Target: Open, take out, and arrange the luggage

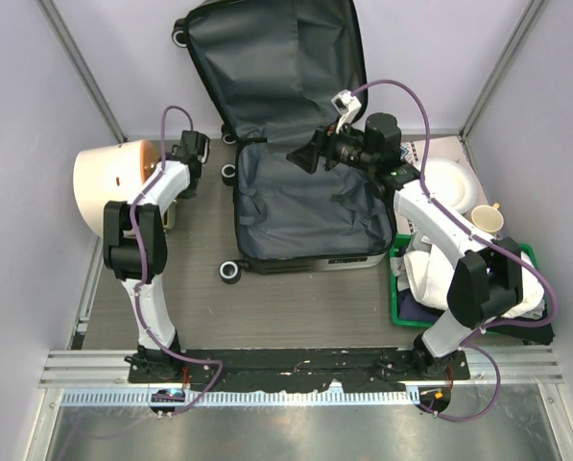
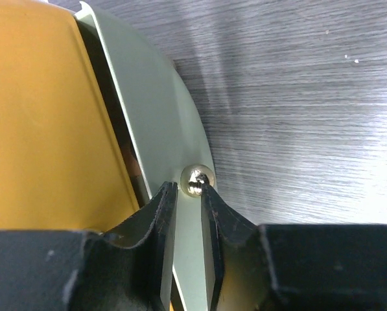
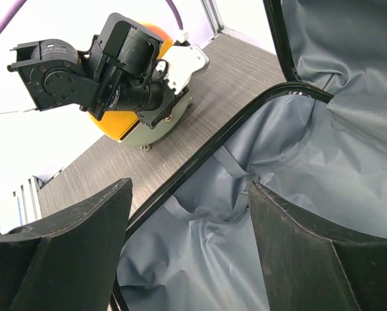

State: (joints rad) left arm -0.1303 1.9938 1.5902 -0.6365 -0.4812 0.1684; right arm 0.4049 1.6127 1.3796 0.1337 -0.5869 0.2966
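Cream bin (image 1: 102, 178) on its side, left; green tray (image 1: 398, 288) holding white cloth (image 1: 426, 269), right.

No legible writing in any view.
The open suitcase (image 1: 305, 206) shows only plain grey lining; the cream bin (image 1: 108, 178) left of it bears nothing readable.

The luggage (image 1: 300, 206) loses the top of its lid past the overhead view's edge. Green tray (image 1: 397, 305) is mostly buried under white cloth (image 1: 428, 274) and the right arm (image 1: 430, 216). Can't tell if the left gripper (image 2: 188, 191) actually pinches the bin (image 2: 161, 116) rim.
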